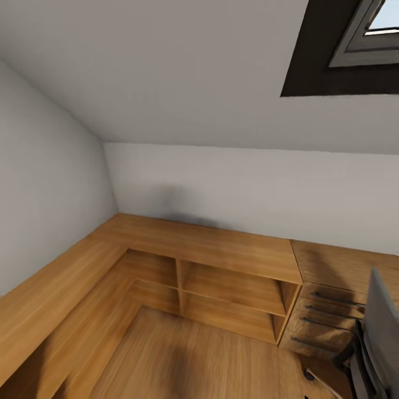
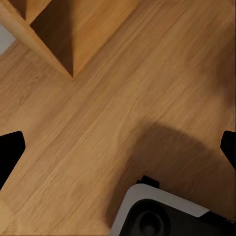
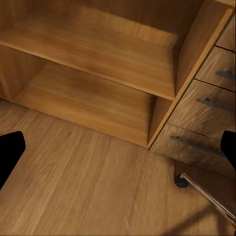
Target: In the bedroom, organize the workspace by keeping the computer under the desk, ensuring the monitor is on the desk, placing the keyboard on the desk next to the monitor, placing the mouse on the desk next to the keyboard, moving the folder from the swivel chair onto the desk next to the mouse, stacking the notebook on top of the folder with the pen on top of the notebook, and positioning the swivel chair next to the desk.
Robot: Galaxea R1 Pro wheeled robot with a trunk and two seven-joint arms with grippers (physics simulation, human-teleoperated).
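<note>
Corner of an attic-like room: plain light-grey walls meet under a sloped ceiling, and a dark-framed skylight (image 1: 354, 44) is set in the slope at the upper right of the head view. Below runs a low L-shaped light-wood shelving counter (image 1: 205, 244) that follows both walls, with open compartments (image 1: 233, 299) under its long side. At the right end of those shelves sits a wooden drawer unit with slim dark bar handles (image 1: 324, 318). The floor is warm brown wood planking (image 1: 183, 360), with a soft shadow on it near the bottom of the head view.

The grey upholstered swivel chair (image 1: 382, 332) stands at the lower right edge of the head view, just in front of the drawer unit; part of its tall grey back, a dark frame piece and a bit of its chrome base are visible, the rest cut off by the frame. In the right wrist view one black caster and a chrome leg of the chair (image 3: 201, 189) rest on the floor near the lowest drawer.

The left gripper (image 2: 118, 147) hangs over bare floor, its two dark fingertips (image 2: 10, 147) at opposite edges of the view, spread wide and gripping nothing; the robot's white-and-black base (image 2: 162, 211) shows beneath. The right gripper (image 3: 118, 147) is likewise spread wide and empty, fingertips (image 3: 10, 150) far apart, facing the shelves and drawers.
</note>
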